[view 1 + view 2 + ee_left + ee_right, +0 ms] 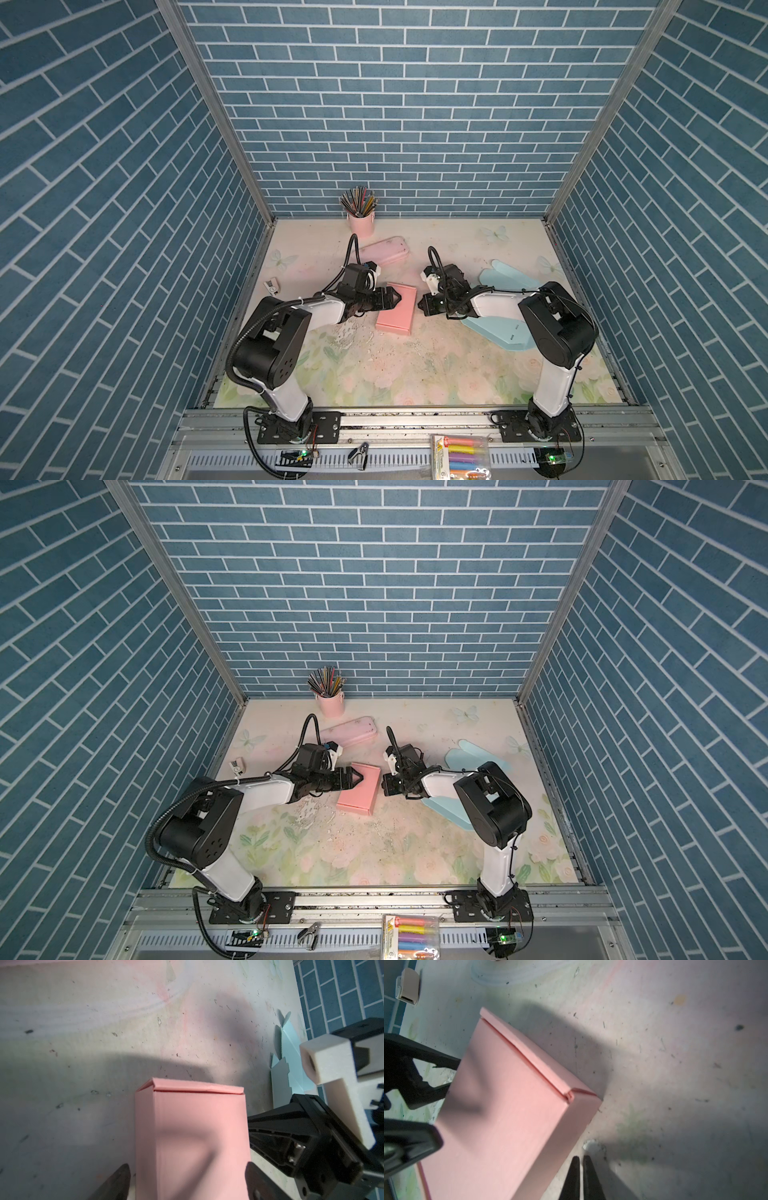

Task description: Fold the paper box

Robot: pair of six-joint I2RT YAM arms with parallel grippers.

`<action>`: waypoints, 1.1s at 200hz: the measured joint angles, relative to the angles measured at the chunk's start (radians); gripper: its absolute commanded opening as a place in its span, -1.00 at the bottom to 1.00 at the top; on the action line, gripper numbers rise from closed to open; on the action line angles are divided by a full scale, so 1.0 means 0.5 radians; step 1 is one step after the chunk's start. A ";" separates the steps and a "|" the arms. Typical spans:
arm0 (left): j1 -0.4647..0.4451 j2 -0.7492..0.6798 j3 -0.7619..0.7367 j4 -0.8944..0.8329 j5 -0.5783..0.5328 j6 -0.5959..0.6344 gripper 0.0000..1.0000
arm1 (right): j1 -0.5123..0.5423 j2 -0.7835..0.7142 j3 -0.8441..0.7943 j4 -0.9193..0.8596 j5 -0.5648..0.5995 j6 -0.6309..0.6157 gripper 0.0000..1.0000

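The pink paper box [397,309] [359,789] lies flat and closed at the middle of the table, its lid flap tucked along one short edge [529,1059]. My left gripper [398,297] [360,777] [188,1178] is open over the box's left edge. Its fingers [122,1178] stand wider than the box [191,1126] and do not press it. My right gripper [419,306] [384,785] [580,1159] is shut and empty, low over the table just off the box's right side [508,1105].
A light blue flat paper sheet [498,332] lies under the right arm. A pink pencil case [384,251] and a pink cup of pencils [360,222] stand behind the box. A small white item [272,286] sits at the left edge. A marker pack [459,455] rests on the front rail.
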 measured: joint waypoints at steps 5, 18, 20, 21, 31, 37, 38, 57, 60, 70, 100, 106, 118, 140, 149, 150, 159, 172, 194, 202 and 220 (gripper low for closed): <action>0.002 -0.028 -0.018 -0.007 0.001 0.003 0.77 | 0.003 -0.016 -0.016 0.000 0.002 0.000 -0.82; 0.003 -0.090 -0.059 -0.024 -0.001 0.014 0.76 | 0.013 -0.060 -0.057 0.002 0.006 0.000 -0.82; 0.002 -0.095 -0.063 -0.027 -0.002 0.016 0.76 | 0.015 -0.066 -0.064 0.001 0.008 0.001 -0.82; 0.003 -0.098 -0.065 -0.027 -0.002 0.016 0.77 | 0.015 -0.069 -0.066 0.001 0.008 0.000 -0.82; 0.002 -0.143 -0.097 -0.037 -0.002 0.029 0.77 | 0.031 -0.100 -0.098 0.000 0.013 0.001 -0.82; 0.002 -0.169 -0.119 -0.043 -0.002 0.034 0.77 | 0.041 -0.117 -0.117 -0.003 0.017 0.001 -0.82; 0.002 -0.173 -0.122 -0.043 -0.002 0.035 0.76 | 0.043 -0.119 -0.119 -0.003 0.018 0.001 -0.82; 0.002 -0.269 -0.207 -0.072 -0.001 0.042 0.77 | 0.086 -0.166 -0.165 -0.019 0.046 0.007 -0.82; 0.002 -0.282 -0.218 -0.079 -0.002 0.042 0.77 | 0.095 -0.171 -0.169 -0.023 0.055 0.008 -0.82; 0.002 -0.334 -0.259 -0.102 -0.002 0.043 0.77 | 0.127 -0.188 -0.185 -0.030 0.075 0.013 -0.82; 0.000 -0.460 -0.376 -0.126 -0.005 0.040 0.77 | 0.227 -0.216 -0.243 -0.035 0.131 0.031 -0.82; -0.004 -0.470 -0.389 -0.127 -0.004 0.039 0.77 | 0.246 -0.223 -0.259 -0.037 0.140 0.042 -0.83; -0.018 -0.476 -0.403 -0.127 -0.006 0.036 0.77 | 0.278 -0.239 -0.278 -0.034 0.153 0.060 -0.83; -0.070 -0.476 -0.407 -0.125 -0.015 0.014 0.76 | 0.339 -0.246 -0.279 -0.039 0.187 0.083 -0.82; -0.099 -0.476 -0.408 -0.120 -0.018 -0.002 0.76 | 0.357 -0.246 -0.279 -0.039 0.203 0.092 -0.83; -0.105 -0.476 -0.408 -0.117 -0.018 -0.005 0.76 | 0.359 -0.246 -0.279 -0.039 0.204 0.093 -0.82; -0.139 -0.478 -0.414 -0.111 -0.025 -0.022 0.76 | 0.375 -0.246 -0.279 -0.039 0.214 0.103 -0.82; -0.188 -0.479 -0.427 -0.101 -0.037 -0.049 0.77 | 0.394 -0.246 -0.279 -0.038 0.226 0.105 -0.82; -0.236 -0.482 -0.478 -0.070 -0.079 -0.095 0.75 | 0.406 -0.248 -0.279 -0.038 0.251 0.113 -0.83; -0.250 -0.484 -0.502 -0.053 -0.087 -0.117 0.74 | 0.410 -0.248 -0.279 -0.037 0.258 0.117 -0.83; -0.307 -0.490 -0.534 -0.039 -0.116 -0.163 0.72 | 0.422 -0.249 -0.279 -0.037 0.278 0.120 -0.83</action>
